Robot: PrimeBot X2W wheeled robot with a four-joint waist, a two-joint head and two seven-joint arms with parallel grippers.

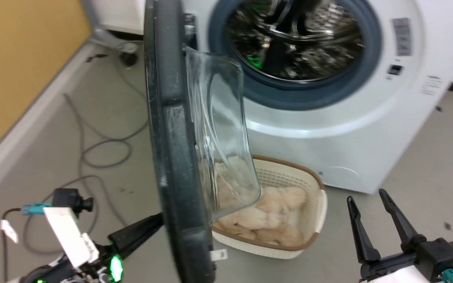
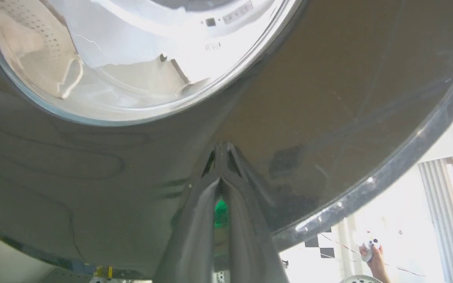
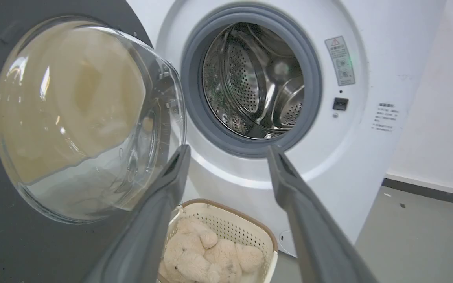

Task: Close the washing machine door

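Washer [image 1: 328,129] at far centre, mouth open. Steel drum [image 3: 258,78] shows inside the grey gasket [image 3: 313,78].

Door [image 1: 171,157] is swung out on the left of the opening. It is edge-on in the head view, roughly square to the washer front, and its glass bowl [image 1: 218,137] bulges right.

Left gripper [image 2: 220,157] near left, fingers together, tips against the door's dark outer face beside the glass.

Right gripper [image 1: 365,195] near right, fingers apart, holding nothing. It is clear of door and washer and points toward the opening.

Cream basket [image 1: 322,208] sits on the floor just in front of the washer, under the opening and right of the door. A pale plush toy [image 1: 273,204] lies in it.

Grey cables [image 1: 92,149] loop over the floor at left, near a yellow wall [image 1: 22,59].

Left wrist view: a person's hand [image 2: 376,261] holds a small white controller [image 2: 369,244], well beyond the door's rim.
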